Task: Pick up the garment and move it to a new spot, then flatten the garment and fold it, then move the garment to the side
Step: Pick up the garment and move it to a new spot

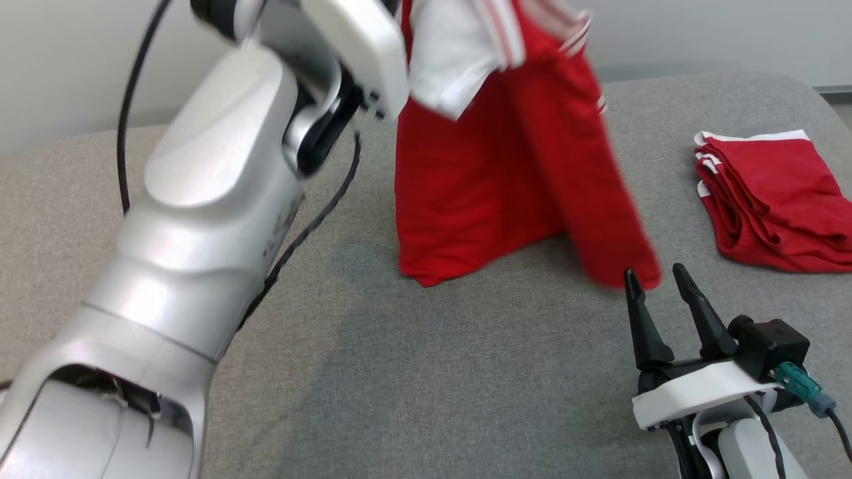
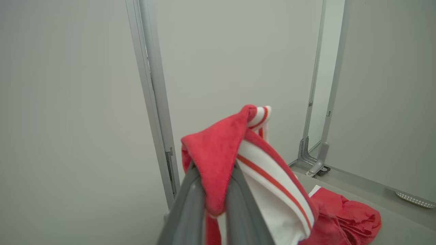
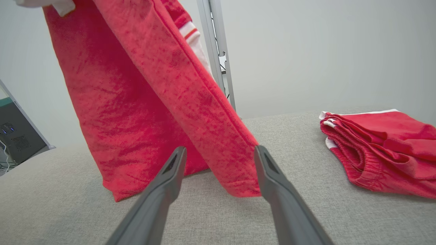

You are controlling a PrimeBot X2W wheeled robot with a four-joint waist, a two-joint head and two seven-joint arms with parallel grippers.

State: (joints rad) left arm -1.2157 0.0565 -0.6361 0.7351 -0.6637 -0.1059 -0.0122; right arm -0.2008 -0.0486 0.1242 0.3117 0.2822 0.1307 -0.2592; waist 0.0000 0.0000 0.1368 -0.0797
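Observation:
A red garment [image 1: 506, 179] with white, red-striped trim hangs from above, its lower edges reaching the grey padded table [image 1: 426, 372]. My left gripper [image 2: 213, 182] is raised high and shut on a bunch of the garment's red fabric [image 2: 218, 153]. My right gripper [image 1: 659, 283] stands open low at the right, its fingertips just below one hanging red fold [image 3: 204, 112]; in the right wrist view that fold's end dangles between the spread fingers [image 3: 170, 177].
A folded pile of red clothes [image 1: 772, 199] with white edging lies at the table's right, also in the right wrist view [image 3: 378, 149]. My left forearm [image 1: 200, 226] and its black cable cross the left of the head view. A pale wall and metal posts [image 2: 153, 95] stand behind.

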